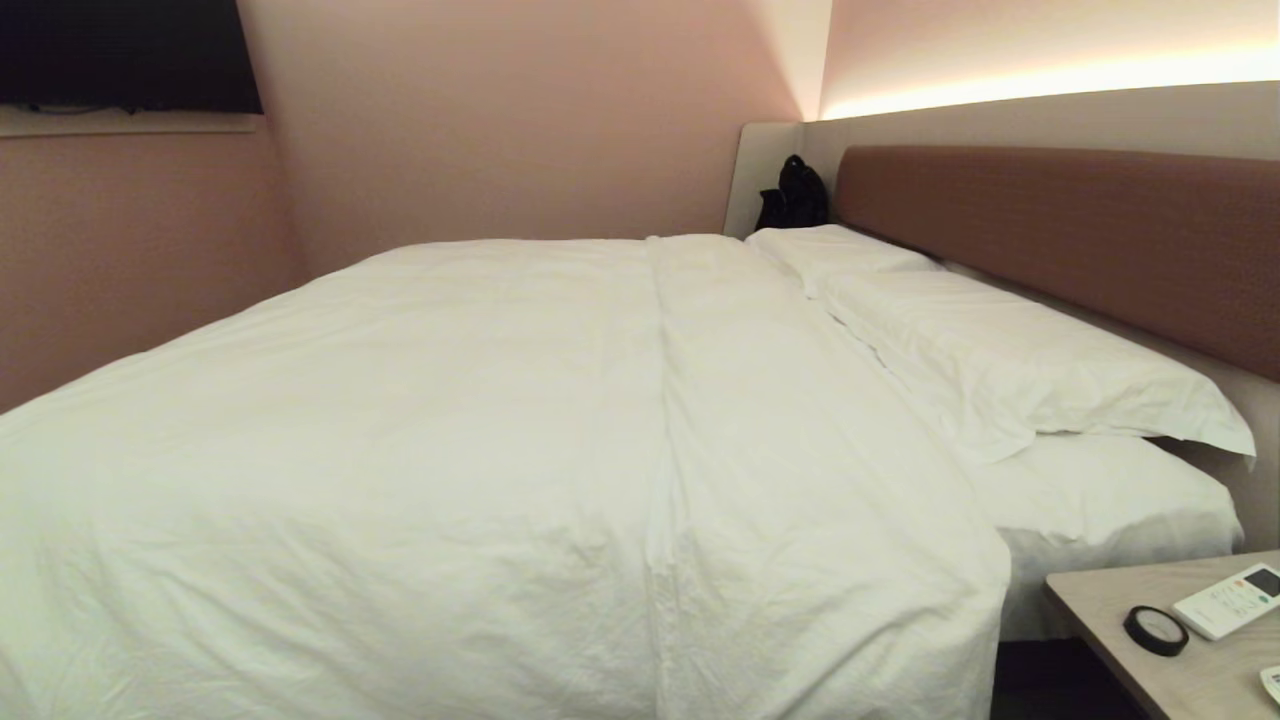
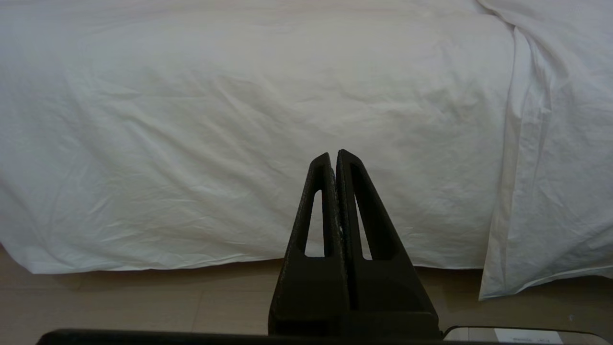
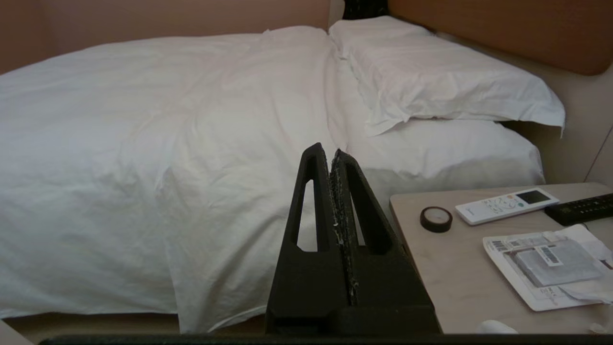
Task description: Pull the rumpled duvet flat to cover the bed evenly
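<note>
Duvet (image 3: pixel 143 143) flat across bed (image 1: pixel 1100 500), beyond empty closed right gripper (image 3: pixel 334 155).

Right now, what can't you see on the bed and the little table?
- Mattress sheet: hidden under the duvet in the head view.
- Remote buttons: too small to read, head view.
- Paper packet writing: too small, right wrist view.
- Black bag: part hidden behind the pillows.

Two white pillows (image 1: pixel 1000 350) lie in a row. A black bag (image 1: pixel 795 195) sits in the corner. The surface (image 3: pixel 459 268) holds a white remote (image 3: pixel 506 205), a black remote (image 3: pixel 582 209), a little roll of black tape (image 3: pixel 436 219) and some papers (image 3: pixel 550 261).
</note>
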### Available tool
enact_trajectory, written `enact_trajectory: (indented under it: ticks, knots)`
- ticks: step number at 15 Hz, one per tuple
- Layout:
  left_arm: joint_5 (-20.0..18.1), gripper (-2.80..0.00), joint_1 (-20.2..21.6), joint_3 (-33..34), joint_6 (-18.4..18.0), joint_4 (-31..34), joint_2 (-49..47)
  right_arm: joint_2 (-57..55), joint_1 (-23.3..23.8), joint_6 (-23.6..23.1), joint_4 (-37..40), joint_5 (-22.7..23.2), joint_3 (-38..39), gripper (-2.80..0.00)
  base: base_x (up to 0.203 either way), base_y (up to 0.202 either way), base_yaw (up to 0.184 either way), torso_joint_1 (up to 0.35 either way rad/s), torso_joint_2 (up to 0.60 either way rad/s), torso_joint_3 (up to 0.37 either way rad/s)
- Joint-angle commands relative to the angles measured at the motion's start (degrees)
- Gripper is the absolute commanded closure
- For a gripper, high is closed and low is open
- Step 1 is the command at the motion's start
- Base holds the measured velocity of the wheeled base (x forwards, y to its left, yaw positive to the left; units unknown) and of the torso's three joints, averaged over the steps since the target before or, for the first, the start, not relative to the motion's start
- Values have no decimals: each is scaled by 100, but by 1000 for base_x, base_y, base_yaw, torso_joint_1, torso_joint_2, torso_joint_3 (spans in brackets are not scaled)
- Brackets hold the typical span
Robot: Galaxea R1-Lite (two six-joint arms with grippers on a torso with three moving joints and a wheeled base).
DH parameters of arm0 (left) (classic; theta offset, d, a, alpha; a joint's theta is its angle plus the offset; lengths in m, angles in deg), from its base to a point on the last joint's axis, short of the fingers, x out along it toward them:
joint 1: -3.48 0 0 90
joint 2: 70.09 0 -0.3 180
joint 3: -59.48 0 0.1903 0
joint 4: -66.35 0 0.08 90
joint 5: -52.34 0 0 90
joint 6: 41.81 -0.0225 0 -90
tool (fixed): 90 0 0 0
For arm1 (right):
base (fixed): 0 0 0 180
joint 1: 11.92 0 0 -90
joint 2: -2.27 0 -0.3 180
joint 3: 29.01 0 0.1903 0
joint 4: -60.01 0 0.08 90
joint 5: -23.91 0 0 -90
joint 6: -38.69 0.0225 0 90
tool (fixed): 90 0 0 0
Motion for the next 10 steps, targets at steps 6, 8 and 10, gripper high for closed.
enact_trajectory:
  ticks: [6, 8, 10]
  knots:
    - [2, 0, 0, 1, 3, 3, 1, 242, 0, -69, -1671, -238, 948, 0, 0, 0, 0, 0, 0, 0]
    - [2, 0, 0, 1, 3, 3, 1, 242, 0, -213, -2012, -270, 1250, 0, 0, 0, 0, 0, 0, 0]
    - [2, 0, 0, 1, 3, 3, 1, 242, 0, -342, -2240, -318, 1650, 0, 0, 0, 0, 0, 0, 0]
